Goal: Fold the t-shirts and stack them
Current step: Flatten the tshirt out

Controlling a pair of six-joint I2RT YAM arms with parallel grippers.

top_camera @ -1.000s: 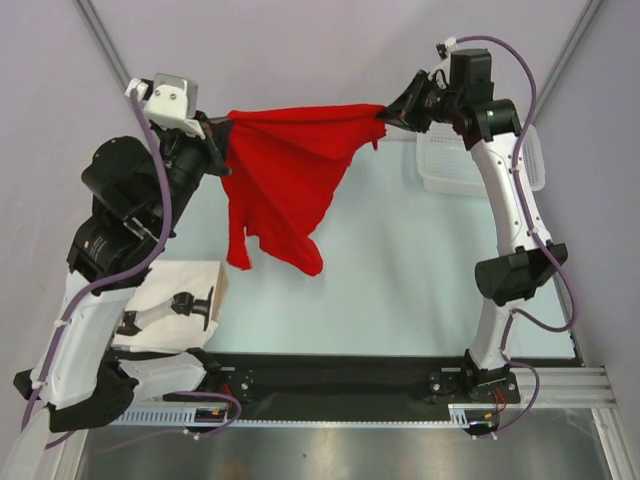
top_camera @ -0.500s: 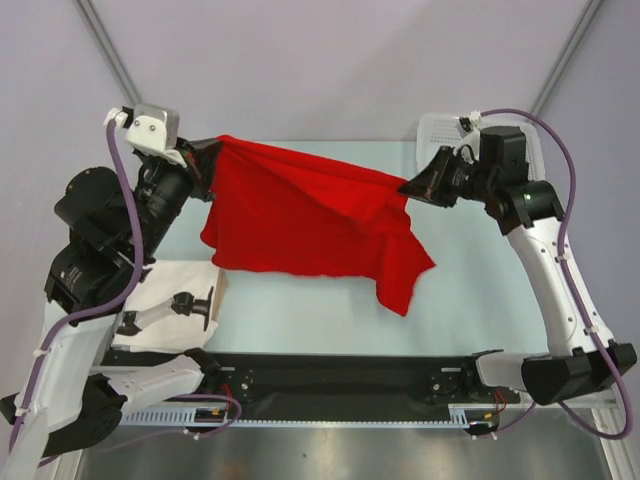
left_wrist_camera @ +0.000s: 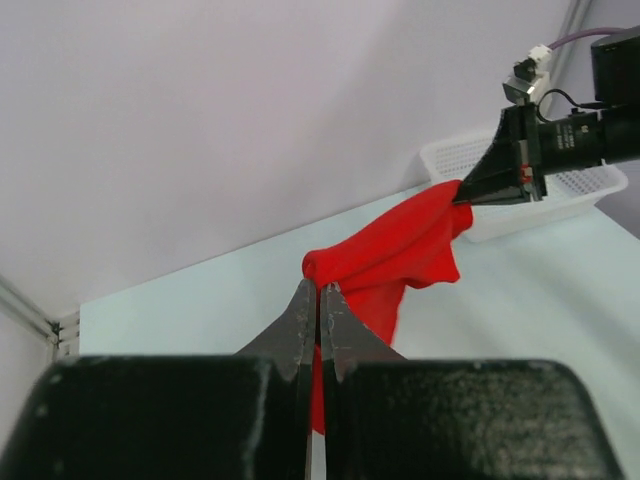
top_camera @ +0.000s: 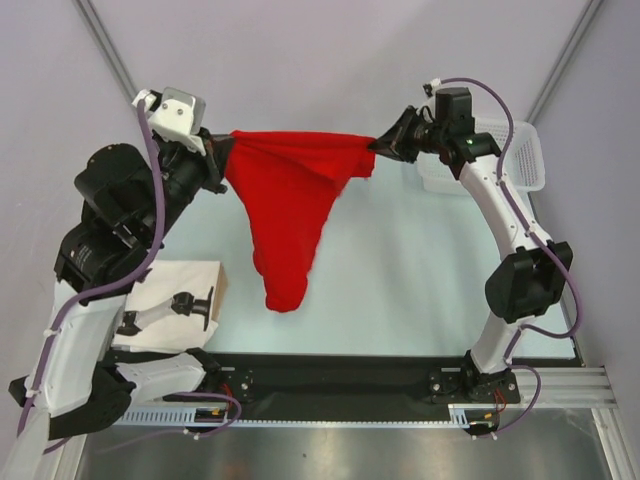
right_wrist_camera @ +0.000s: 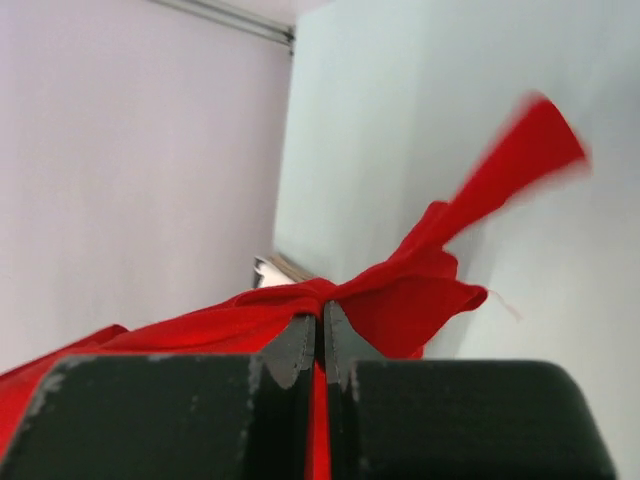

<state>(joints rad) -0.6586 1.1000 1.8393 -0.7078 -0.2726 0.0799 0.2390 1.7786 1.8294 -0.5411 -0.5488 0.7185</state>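
A bright red t-shirt (top_camera: 290, 200) hangs in the air over the far half of the table, stretched taut between both arms, its loose part drooping to a point near the table's middle. My left gripper (top_camera: 228, 150) is shut on its left end, with red cloth (left_wrist_camera: 390, 255) pinched between the fingertips of the left gripper (left_wrist_camera: 318, 290). My right gripper (top_camera: 378, 143) is shut on the right end. In the right wrist view the t-shirt (right_wrist_camera: 410, 290) bunches at the closed right gripper (right_wrist_camera: 322, 312).
A white mesh basket (top_camera: 500, 160) stands at the far right corner, also seen as the basket (left_wrist_camera: 570, 190) behind the right gripper. A white cloth or paper sheet (top_camera: 175, 290) lies at the near left by the left arm's base.
Both grippers have come down a little. The shirt, spread wide half a second ago, now hangs narrow and pulled tight between them.
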